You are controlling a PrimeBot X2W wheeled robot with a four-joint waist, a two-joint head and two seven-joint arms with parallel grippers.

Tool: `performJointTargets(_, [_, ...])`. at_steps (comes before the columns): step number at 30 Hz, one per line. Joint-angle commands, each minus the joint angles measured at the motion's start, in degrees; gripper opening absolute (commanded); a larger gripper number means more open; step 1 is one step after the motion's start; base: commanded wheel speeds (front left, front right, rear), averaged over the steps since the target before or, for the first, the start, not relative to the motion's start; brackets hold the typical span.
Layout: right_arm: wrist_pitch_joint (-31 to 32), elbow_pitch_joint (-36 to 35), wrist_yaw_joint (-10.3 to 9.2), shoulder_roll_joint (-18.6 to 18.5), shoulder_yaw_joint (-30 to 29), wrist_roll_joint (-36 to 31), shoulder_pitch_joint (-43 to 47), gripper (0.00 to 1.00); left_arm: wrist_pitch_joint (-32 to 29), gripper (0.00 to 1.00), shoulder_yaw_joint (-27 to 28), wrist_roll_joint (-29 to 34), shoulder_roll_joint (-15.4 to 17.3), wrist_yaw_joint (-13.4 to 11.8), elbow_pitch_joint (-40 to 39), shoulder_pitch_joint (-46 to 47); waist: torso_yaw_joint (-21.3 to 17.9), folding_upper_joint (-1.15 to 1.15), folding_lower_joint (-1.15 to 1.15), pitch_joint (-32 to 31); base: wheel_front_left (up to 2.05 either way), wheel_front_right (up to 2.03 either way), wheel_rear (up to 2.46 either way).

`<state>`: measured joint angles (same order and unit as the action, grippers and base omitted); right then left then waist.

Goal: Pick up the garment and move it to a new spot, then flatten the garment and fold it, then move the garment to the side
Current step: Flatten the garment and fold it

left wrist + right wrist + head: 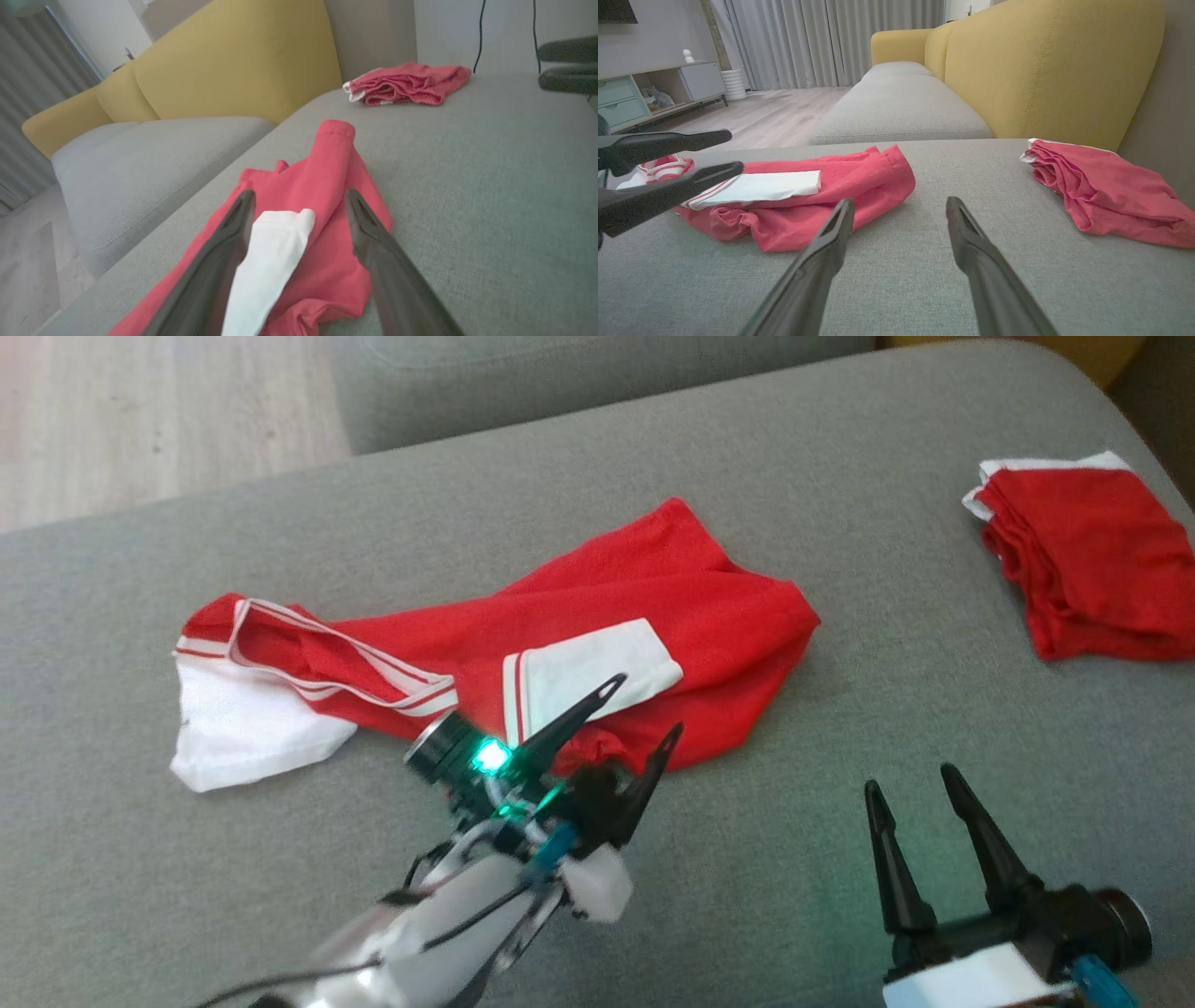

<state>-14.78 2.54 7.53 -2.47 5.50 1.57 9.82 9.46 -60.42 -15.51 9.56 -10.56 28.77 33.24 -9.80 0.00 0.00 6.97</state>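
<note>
Left tool [649, 704] stands with its two dark fingers spread wide and grips nothing; it hovers over the near edge of the red garment [653, 607], its tips above the white panel [597, 667] with the red stripes. Right tool [910, 777] is also spread wide and empty, low over bare fabric near the front edge of the grey cushion [840, 504], apart from the garment. The garment lies crumpled across the left and middle of the cushion, a white striped end toward the left edge and a red lobe toward the middle. A second red garment [1092, 560] lies folded near the far right corner. The head view shows the garment's whole outline from above and a strip of pale wooden floor [140, 411] past the far edge. The left wrist view looks along the cloth, with the white panel and red folds lying between its fingers. The right wrist view takes the garment from the side, the left tool's fingers crossing in at the left, and adds the yellow backrest [1041, 70], grey curtains [808, 42] and a low cabinet [644, 93].
</note>
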Motion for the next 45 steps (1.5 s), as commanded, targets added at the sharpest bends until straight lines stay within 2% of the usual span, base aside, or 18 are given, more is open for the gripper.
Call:
performJointTargets(1, [-0.2, -1.7, -0.04, -0.4, 1.7, -0.4, -2.7, 1.0, -1.0, 1.0, 0.9, 0.8, -0.5, 0.2, 0.8, 4.3, -0.7, 0.0, 0.0, 0.9, 0.0, 0.0, 0.0])
performJointTargets(8, [-0.2, -1.5, -0.04, -0.4, 2.2, -0.5, -4.1, 1.0, -6.3, 1.0, -2.2, 3.8, -3.1, 0.3, 10.6, 9.0, -2.4, 0.0, 0.0, 2.8, 0.0, 0.0, 0.0])
performJointTargets(16, [-0.2, -1.4, -0.04, -0.4, 2.4, -0.2, -4.7, 1.0, -6.9, 1.0, -3.4, 5.7, -4.1, -1.6, 19.2, 12.5, -3.7, 0.0, 0.0, 3.9, 0.0, 0.0, 0.0])
performJointTargets(25, [-0.2, -1.3, -0.04, -0.4, 2.3, -0.4, -4.7, 1.0, -3.8, 1.0, -3.3, 5.4, -5.4, -3.6, 22.0, 14.5, -4.2, 0.0, 0.0, 3.5, 0.0, 0.0, 0.0])
performJointTargets(42, [-0.2, -1.1, -0.04, -0.4, 2.9, 0.2, -5.3, 1.0, -2.7, 1.0, -5.7, 4.2, -6.5, -2.2, 24.3, 17.0, -6.2, 0.0, 0.0, 4.4, 0.0, 0.0, 0.0])
performJointTargets(45, [-0.2, -1.1, -0.04, -0.4, 2.9, 0.3, -5.2, 1.0, -2.5, 0.84, -6.0, 3.8, -6.5, -1.6, 24.6, 16.9, -6.4, 0.0, 0.0, 4.3, 0.0, 0.0, 0.0])
